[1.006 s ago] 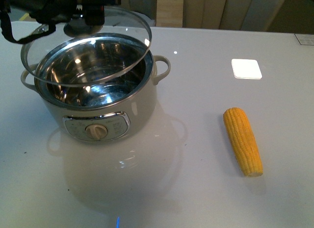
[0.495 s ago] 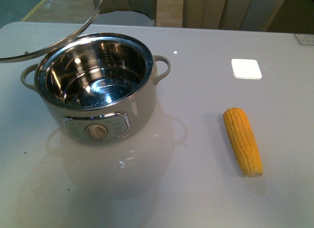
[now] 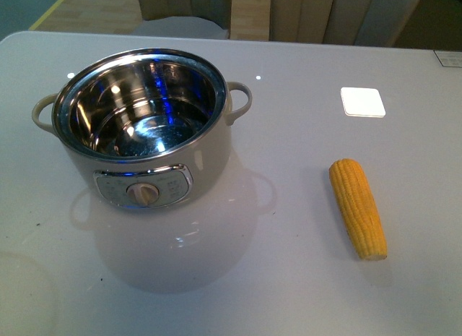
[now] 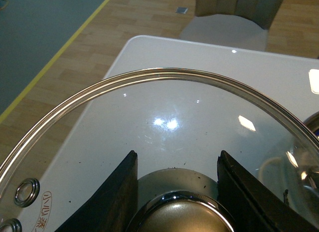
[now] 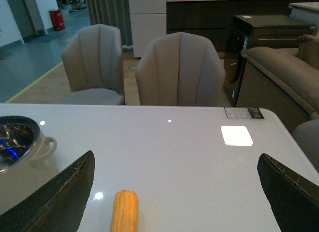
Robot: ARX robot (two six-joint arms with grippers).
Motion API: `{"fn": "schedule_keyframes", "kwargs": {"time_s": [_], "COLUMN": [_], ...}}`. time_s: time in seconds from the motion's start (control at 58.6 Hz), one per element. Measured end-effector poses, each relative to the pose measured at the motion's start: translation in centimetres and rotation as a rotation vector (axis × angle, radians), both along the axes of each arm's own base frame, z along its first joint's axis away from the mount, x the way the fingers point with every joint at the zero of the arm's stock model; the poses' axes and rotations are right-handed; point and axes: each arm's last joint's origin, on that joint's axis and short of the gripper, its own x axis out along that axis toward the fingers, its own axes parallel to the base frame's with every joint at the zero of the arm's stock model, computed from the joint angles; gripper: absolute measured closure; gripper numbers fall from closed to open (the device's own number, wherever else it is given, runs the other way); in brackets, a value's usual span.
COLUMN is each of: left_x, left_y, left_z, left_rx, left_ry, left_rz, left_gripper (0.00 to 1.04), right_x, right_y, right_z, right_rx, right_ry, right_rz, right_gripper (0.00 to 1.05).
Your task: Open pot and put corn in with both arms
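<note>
The cream-white pot (image 3: 144, 144) stands uncovered at the table's left, its steel inside bare. The yellow corn (image 3: 357, 208) lies on the table to its right, well apart. Neither arm appears in the front view. In the left wrist view my left gripper (image 4: 177, 192) is shut on the knob (image 4: 182, 214) of the glass lid (image 4: 164, 75), one finger on each side, and the table shows through the glass. My right gripper (image 5: 174, 192) is open above the table. The corn (image 5: 123, 209) lies between its fingers (image 5: 60, 192) nearer the left one, with the pot (image 5: 22, 142) beyond that finger.
A white square pad (image 3: 362, 101) lies on the table behind the corn. Upholstered chairs (image 5: 179, 72) stand at the table's far edge. A faint curved outline (image 3: 43, 278) shows at the front view's lower left corner.
The lid, held over the pot a second ago, went up and to the left and has left the space above the pot. The left arm is gone from the front view.
</note>
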Motion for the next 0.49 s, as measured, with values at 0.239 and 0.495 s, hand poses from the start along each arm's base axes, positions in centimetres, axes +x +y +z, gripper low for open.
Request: {"fn": "schedule_keyframes", "kwargs": {"time_s": [0.239, 0.495], "left_x": [-1.9, -1.5], "left_y": [3.5, 4.0], "left_z": [-4.9, -8.9], "left_rx": [-0.007, -0.016], "left_ry": [0.017, 0.007], "left_rz": [0.041, -0.012], "left_gripper": [0.63, 0.63], "right_x": [0.0, 0.0], "right_y": [0.0, 0.0], "right_z": [0.0, 0.0], "right_rx": [0.000, 0.000], "right_ry": [0.000, 0.000], "right_rz": [0.000, 0.000], "right_gripper": [0.09, 0.09]}}
